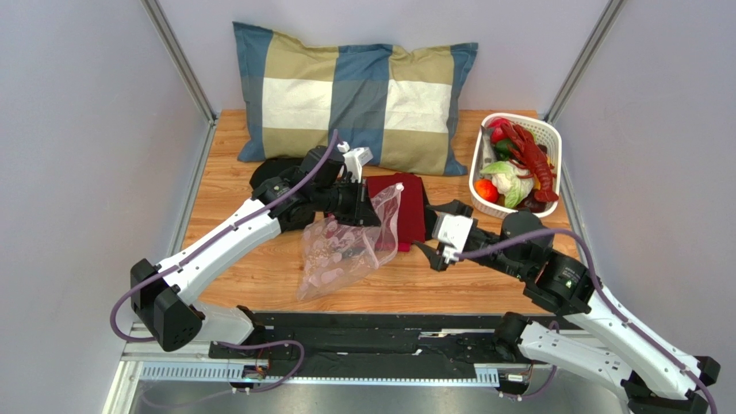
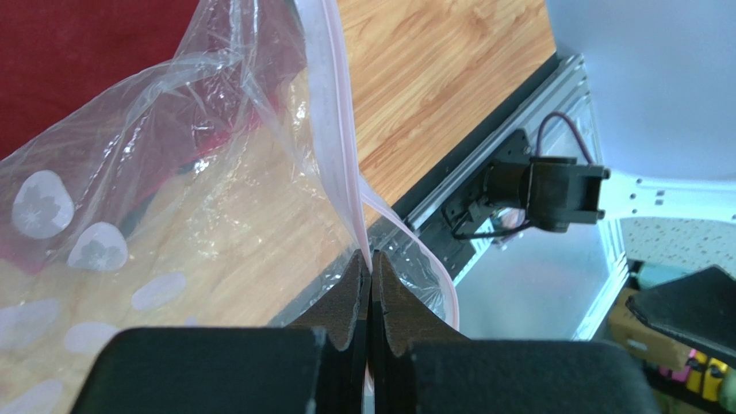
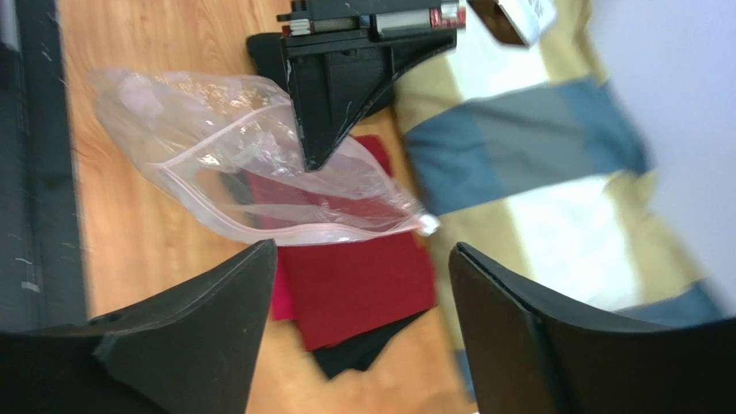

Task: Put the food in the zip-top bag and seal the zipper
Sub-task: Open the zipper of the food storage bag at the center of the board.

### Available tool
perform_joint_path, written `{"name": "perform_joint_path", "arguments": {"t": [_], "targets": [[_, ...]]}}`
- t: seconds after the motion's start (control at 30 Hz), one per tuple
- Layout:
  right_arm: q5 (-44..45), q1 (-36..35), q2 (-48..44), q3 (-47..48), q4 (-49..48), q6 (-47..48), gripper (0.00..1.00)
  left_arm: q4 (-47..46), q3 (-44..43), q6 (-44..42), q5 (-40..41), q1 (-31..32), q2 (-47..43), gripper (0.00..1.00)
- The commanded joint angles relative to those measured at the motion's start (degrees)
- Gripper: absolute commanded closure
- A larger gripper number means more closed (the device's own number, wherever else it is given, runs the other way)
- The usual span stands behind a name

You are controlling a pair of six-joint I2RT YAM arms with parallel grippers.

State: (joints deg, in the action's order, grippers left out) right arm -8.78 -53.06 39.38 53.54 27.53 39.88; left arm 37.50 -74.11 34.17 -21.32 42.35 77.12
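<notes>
Opening the bag is the step in hand, and no food is in it yet. The left gripper (image 2: 370, 289) is clamped on 1 lip of the bag (image 1: 341, 254) at the zipper (image 2: 333, 129). It holds the mouth up off the table (image 1: 250, 285) while the bag's lower end rests on the wood. The right gripper (image 3: 361, 250) hangs just beside the mouth, jaws spread, nothing between them. All the food (image 1: 510, 172) sits in the basket (image 1: 553, 136) at the far right, well apart from the bag. The pale spots on the plastic look printed, though the crinkles make that hard to confirm.

Next, I judge, the right gripper must either take the other lip to widen the mouth or turn to the basket for 1 piece. The mouth looks narrow, so dropping food in cleanly may be hard. The cloth (image 1: 413, 207) lies under the bag's far edge and the pillow (image 1: 354, 95) sits behind. Neither blocks the way to the basket.
</notes>
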Motion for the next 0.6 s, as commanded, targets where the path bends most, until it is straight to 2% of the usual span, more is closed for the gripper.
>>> {"name": "perform_joint_path", "arguments": {"t": [0.0,0.07,0.1,0.27,0.4,0.5,0.57], "targets": [[0.62,6.72,2.01,1.22,3.94,-31.89,0.29,-9.54,2.56,5.73,-0.21,0.19,-3.11,1.00],[-0.18,10.93,3.77,1.65,3.59,-40.98,0.32,-10.60,3.79,6.08,0.05,0.19,-3.91,1.00],[-0.45,12.00,6.56,2.09,3.85,-49.20,0.32,-10.69,4.05,6.25,0.66,0.10,-4.26,1.00],[-1.60,13.68,15.20,6.31,3.68,-62.45,0.29,-10.95,5.11,7.31,1.11,0.54,-4.18,1.00],[-3.09,13.68,20.20,7.72,1.30,-66.68,0.26,-11.04,5.02,7.14,2.86,1.33,-3.91,1.00],[-4.76,13.25,23.37,8.42,0.07,-65.90,0.24,-10.87,4.33,6.87,3.74,1.33,-3.56,1.00],[-2.93,12.11,25.91,9.65,1.11,-62.76,0.24,-10.69,3.88,6.78,3.74,1.33,-3.21,1.00]]}}
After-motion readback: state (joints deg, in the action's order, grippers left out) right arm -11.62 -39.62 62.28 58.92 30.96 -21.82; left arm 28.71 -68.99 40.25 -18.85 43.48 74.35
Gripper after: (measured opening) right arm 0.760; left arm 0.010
